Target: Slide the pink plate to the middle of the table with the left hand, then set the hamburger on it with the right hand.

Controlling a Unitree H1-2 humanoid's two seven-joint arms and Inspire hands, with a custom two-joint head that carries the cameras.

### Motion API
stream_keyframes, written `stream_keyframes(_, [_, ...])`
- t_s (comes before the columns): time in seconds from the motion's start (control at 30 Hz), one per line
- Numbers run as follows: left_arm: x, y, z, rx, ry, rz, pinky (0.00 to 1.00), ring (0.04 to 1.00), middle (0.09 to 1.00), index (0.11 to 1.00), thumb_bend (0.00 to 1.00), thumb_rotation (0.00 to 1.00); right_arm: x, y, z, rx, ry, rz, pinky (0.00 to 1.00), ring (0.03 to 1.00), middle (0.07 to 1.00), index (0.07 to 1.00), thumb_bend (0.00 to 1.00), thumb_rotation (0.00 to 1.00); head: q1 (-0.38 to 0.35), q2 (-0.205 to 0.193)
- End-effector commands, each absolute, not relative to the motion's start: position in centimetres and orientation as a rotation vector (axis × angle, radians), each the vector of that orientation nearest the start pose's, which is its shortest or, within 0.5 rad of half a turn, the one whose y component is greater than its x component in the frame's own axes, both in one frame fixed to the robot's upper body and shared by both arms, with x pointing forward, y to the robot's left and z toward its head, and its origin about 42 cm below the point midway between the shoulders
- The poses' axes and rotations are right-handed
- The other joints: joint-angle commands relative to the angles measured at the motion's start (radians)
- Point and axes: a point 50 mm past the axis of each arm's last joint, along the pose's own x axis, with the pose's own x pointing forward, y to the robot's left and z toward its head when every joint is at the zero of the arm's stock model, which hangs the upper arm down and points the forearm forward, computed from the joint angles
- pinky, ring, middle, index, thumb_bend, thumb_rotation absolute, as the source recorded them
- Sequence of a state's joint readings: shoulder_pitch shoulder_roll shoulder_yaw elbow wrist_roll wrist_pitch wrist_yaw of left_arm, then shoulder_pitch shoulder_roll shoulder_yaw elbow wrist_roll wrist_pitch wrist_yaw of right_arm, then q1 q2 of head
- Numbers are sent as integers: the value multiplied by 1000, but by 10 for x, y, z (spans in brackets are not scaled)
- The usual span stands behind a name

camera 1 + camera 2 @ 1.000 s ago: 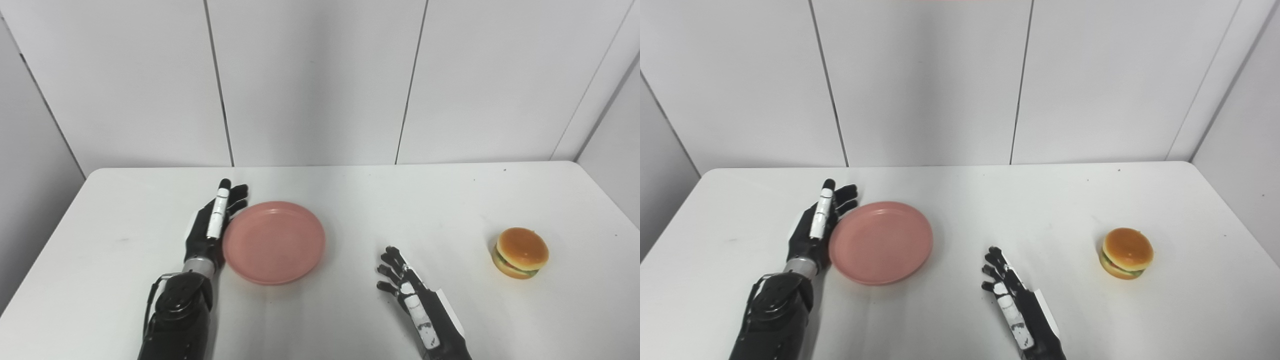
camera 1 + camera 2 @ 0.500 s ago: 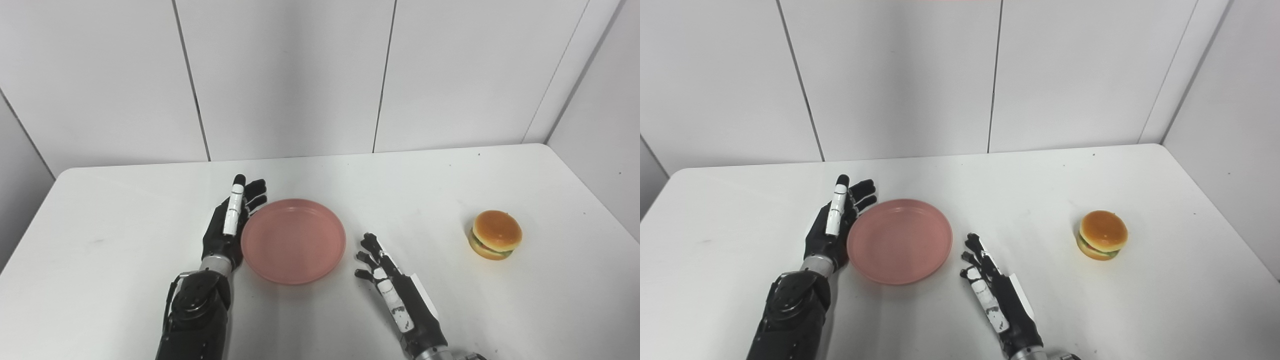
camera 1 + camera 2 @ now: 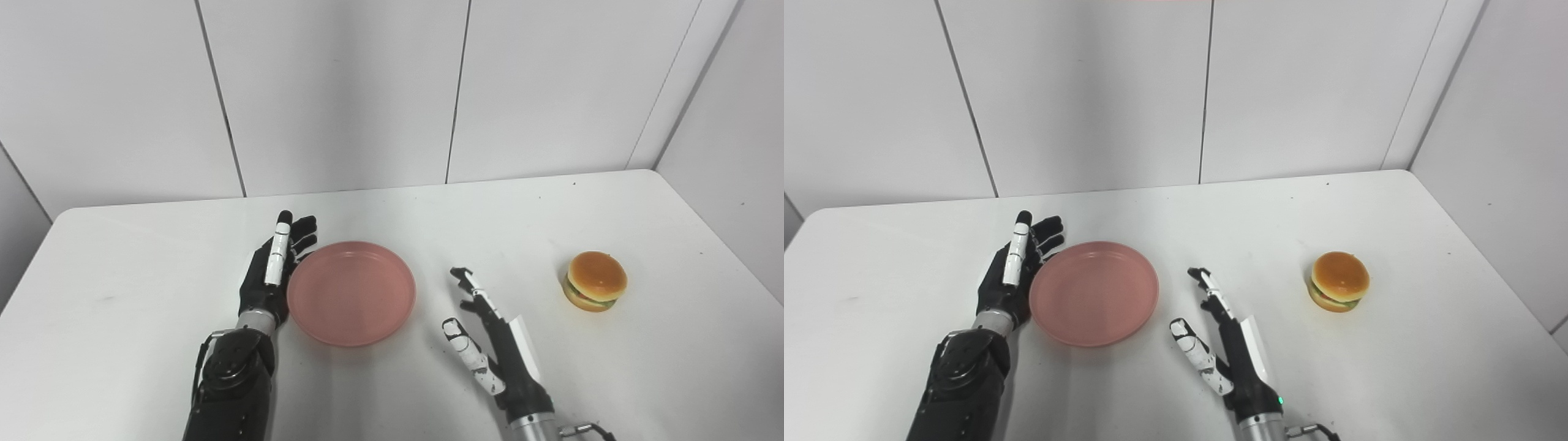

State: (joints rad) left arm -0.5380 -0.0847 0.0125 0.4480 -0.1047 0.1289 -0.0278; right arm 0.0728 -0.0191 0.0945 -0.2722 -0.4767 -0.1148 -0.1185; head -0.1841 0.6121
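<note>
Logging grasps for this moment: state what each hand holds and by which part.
Nothing is held. The left hand is open, on its edge against the pink plate's left rim. The right hand is open and empty, away from the hamburger.

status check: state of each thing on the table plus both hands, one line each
pink plate: flat on the table, empty, left hand against its left rim
hamburger: upright on the table at right, untouched
left hand: open, fingers straight, edge on beside the plate
right hand: open, holding nothing, between plate and hamburger
table: white
</note>
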Motion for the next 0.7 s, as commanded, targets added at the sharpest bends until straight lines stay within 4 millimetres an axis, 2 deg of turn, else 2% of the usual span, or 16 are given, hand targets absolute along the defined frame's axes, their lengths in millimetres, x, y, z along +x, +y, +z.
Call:
stream_keyframes(0.0, [445, 117, 157, -149, 66, -219, 762, 849, 821, 677, 682, 899, 256, -199, 188, -506, -472, -97, 775, 851, 898, 882, 767, 1000, 0, 0])
stream_keyframes(0.1, [446, 117, 158, -151, 70, -219, 759, 846, 820, 679, 685, 896, 260, -213, 200, -611, -554, -121, 760, 855, 897, 886, 757, 993, 0, -3])
stream_keyframes(0.2, [447, 118, 157, -151, 73, -223, 756, 840, 819, 683, 675, 902, 269, -227, 214, -724, -617, -176, 746, 849, 879, 882, 808, 992, -6, -9])
stream_keyframes(0.27, [447, 118, 156, -149, 72, -222, 752, 835, 817, 684, 672, 902, 272, -235, 226, -809, -637, -215, 751, 849, 878, 884, 798, 997, -7, -10])
stream_keyframes(0.43, [447, 118, 155, -150, 69, -224, 733, 836, 818, 689, 667, 911, 285, -259, 245, -963, -622, -306, 733, 831, 868, 853, 781, 1000, -4, -11])
stream_keyframes(0.53, [447, 117, 155, -153, 72, -227, 744, 841, 819, 691, 666, 907, 292, -272, 251, -1026, -579, -347, 726, 840, 869, 843, 802, 1000, -2, -13])
stream_keyframes(0.67, [447, 115, 155, -156, 75, -227, 750, 834, 812, 679, 668, 903, 304, -296, 264, -1139, -534, -414, 730, 866, 874, 834, 769, 992, 0, -12])
